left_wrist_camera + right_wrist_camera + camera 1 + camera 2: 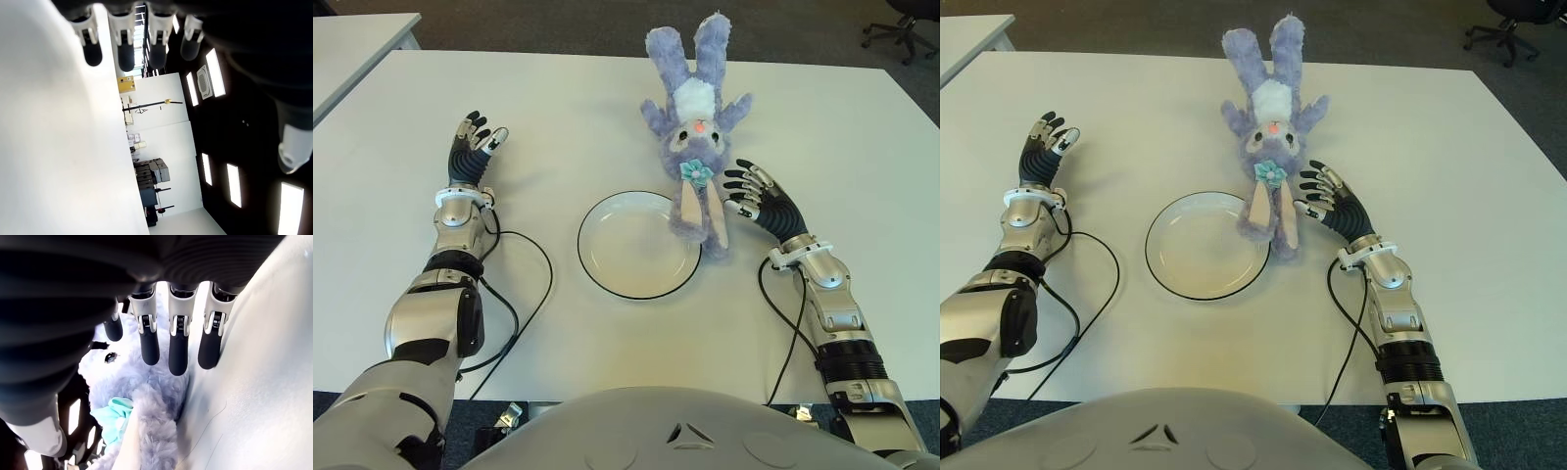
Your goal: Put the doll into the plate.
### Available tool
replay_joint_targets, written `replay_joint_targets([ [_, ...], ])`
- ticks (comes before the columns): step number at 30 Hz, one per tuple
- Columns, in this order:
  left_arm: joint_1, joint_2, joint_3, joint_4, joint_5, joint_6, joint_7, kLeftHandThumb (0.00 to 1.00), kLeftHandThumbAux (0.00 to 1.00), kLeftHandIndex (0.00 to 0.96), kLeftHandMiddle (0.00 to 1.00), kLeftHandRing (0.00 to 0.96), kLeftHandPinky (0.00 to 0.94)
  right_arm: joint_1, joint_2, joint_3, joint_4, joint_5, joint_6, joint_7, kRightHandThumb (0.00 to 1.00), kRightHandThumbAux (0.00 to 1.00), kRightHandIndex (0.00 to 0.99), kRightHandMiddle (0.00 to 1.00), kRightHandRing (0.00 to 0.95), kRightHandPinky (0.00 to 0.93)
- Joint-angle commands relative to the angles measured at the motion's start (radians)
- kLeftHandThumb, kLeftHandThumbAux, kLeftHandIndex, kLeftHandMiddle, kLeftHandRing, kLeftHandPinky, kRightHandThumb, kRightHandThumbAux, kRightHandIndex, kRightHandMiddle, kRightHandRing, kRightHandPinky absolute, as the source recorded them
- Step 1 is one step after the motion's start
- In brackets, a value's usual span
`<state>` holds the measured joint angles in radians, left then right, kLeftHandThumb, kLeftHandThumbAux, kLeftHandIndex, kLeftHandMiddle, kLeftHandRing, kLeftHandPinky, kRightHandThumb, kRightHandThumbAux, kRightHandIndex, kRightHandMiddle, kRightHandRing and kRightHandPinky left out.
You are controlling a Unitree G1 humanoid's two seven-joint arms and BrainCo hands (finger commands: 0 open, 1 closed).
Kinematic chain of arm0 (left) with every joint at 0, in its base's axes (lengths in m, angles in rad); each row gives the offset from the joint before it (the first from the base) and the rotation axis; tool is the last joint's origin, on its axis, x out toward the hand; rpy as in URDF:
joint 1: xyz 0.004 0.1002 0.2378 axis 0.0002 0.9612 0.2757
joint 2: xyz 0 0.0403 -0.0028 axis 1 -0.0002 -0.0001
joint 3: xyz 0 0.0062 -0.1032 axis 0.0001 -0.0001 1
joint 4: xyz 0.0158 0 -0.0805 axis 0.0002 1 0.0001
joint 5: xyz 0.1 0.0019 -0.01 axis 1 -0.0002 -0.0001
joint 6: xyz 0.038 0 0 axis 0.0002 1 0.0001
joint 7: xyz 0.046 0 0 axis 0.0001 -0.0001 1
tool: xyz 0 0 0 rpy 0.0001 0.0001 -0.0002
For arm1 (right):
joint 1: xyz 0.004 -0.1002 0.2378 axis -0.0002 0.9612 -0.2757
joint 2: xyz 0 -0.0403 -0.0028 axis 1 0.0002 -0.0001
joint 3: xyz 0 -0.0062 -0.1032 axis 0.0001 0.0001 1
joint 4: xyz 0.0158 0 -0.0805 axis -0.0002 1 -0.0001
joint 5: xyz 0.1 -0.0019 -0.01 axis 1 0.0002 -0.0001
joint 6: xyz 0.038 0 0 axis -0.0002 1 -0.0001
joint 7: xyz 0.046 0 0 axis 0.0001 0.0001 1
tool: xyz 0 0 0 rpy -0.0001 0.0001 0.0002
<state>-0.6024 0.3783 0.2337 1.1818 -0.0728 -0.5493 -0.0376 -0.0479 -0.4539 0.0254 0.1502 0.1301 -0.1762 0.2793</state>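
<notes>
Lying face up on the white table: fluffy purple plush rabbit doll, feet far from the robot, long ears down over the right rim of the round white black-edged plate. Just right of the doll, black-fingered right hand, fingers spread and straight, gripping nothing, tips close to the plush. Far left of the plate, left hand, fingers loosely extended, empty

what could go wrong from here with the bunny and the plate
The right hand is open beside the doll, holding nothing; a shallow grab may catch only fur and slip. The long doll already overlaps the rim of the plate, so dragging it could shove the plate or leave it hanging over the edge.
</notes>
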Motion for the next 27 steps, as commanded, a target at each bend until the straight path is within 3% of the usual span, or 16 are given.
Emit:
replay_joint_targets([
  [1,0.076,-0.026,0.010,0.054,-0.013,0.055,-0.042,0.000,0.518,0.000,0.111,0.111,0.087,0.367,0.184,0.181,0.220,0.008,0.052,0.107,0.204,0.592,0.024,0.178,0.218,0.228],
  [7,0.078,-0.026,0.010,0.052,-0.013,0.051,-0.041,0.000,0.522,0.000,0.114,0.114,0.097,0.350,0.186,0.191,0.249,-0.019,0.001,0.113,0.207,0.609,0.025,0.182,0.220,0.245],
  [27,0.082,-0.029,0.011,0.048,-0.014,0.048,-0.038,0.000,0.517,0.000,0.120,0.121,0.087,0.323,0.209,0.209,0.259,-0.032,-0.016,0.125,0.302,0.628,0.020,0.193,0.240,0.290],
])
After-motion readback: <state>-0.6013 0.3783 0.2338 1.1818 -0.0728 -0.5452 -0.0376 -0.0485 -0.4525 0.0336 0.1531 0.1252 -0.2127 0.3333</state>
